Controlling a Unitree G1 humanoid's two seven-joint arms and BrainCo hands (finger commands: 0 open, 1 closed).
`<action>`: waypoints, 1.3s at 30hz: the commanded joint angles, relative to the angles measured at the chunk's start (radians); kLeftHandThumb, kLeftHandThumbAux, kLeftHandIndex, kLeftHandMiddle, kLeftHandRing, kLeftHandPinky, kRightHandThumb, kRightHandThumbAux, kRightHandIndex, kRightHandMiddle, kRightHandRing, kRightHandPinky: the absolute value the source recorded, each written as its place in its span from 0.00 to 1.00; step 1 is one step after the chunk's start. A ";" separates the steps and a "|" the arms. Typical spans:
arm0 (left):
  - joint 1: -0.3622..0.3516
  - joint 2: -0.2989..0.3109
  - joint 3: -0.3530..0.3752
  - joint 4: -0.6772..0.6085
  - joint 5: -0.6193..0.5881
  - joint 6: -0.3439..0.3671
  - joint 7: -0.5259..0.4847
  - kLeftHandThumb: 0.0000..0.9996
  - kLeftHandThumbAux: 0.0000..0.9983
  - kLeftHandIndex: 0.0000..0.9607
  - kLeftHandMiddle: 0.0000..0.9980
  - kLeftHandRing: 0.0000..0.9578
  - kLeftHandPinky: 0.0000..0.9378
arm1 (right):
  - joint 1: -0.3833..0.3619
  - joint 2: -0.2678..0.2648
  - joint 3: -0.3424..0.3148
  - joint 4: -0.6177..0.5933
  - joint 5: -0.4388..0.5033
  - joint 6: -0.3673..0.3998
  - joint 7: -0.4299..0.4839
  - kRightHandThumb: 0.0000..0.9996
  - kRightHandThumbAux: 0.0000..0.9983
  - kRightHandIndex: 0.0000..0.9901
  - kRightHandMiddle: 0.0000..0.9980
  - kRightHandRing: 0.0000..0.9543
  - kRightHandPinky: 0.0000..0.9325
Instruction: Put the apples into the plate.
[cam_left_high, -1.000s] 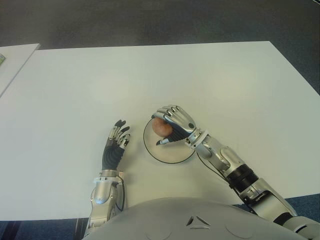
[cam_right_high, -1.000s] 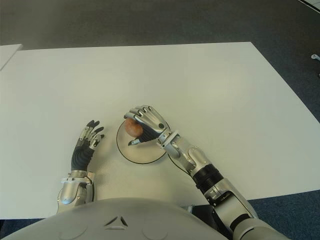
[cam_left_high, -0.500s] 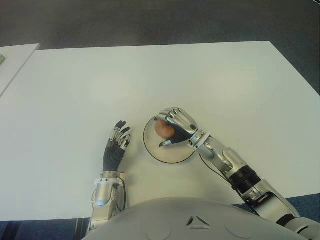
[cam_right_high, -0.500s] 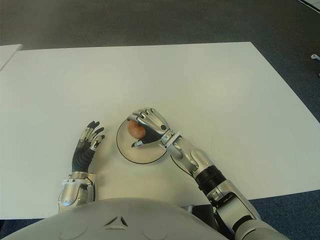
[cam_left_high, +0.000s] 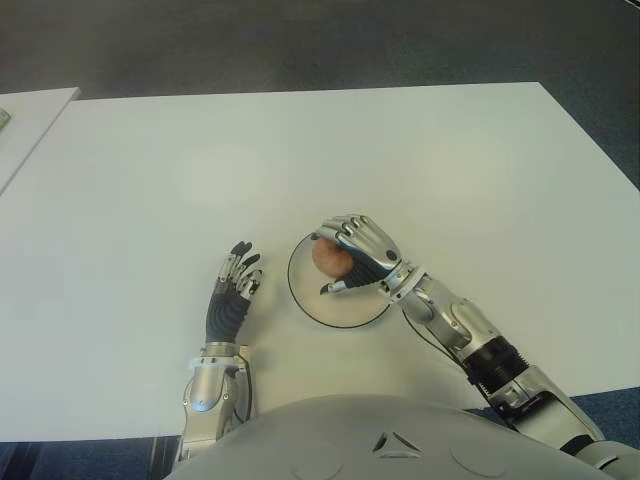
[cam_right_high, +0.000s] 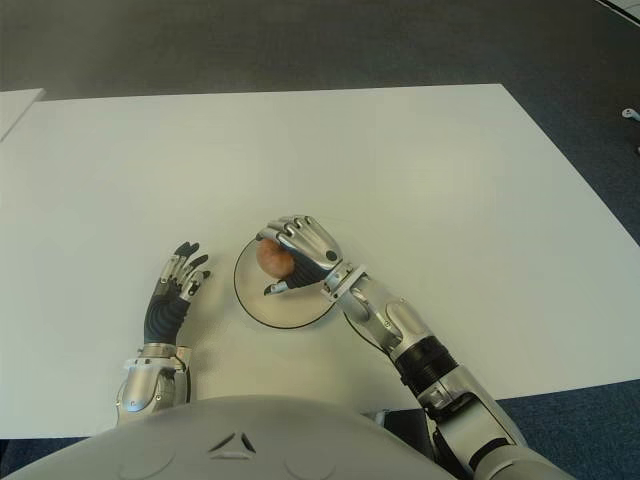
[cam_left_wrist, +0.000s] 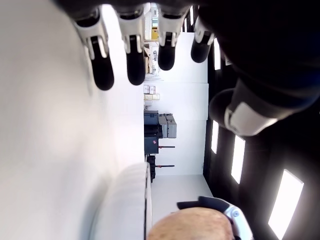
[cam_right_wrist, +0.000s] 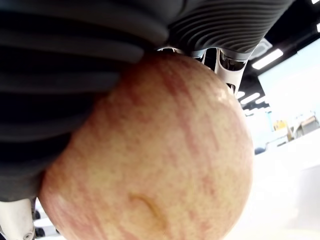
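The right hand (cam_left_high: 358, 255) is curled around a reddish apple (cam_left_high: 329, 257), fingers over the top and thumb beneath; its wrist view confirms the fruit pressed against the palm. Hand and apple are over the far-left part of the round plate (cam_left_high: 345, 305), which extends under the hand toward the robot; contact between apple and plate cannot be confirmed. The left hand (cam_left_high: 231, 290) is just left of the plate, over the white table (cam_left_high: 420, 160), fingers extended, slightly spread, holding nothing.
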 joint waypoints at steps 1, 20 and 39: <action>0.015 0.012 0.002 0.057 0.011 0.059 -0.001 0.14 0.53 0.04 0.08 0.15 0.23 | 0.018 -0.015 -0.016 -0.069 -0.002 0.034 0.062 0.42 0.43 0.19 0.14 0.11 0.13; 0.010 0.012 0.000 0.073 0.050 0.060 0.026 0.10 0.52 0.02 0.06 0.13 0.21 | 0.012 -0.045 -0.024 -0.133 -0.024 0.027 0.142 0.15 0.28 0.00 0.00 0.00 0.00; 0.016 0.016 -0.017 0.083 0.027 0.045 0.000 0.09 0.55 0.03 0.08 0.14 0.23 | 0.040 -0.037 -0.042 -0.169 -0.022 0.052 0.179 0.16 0.29 0.00 0.00 0.00 0.00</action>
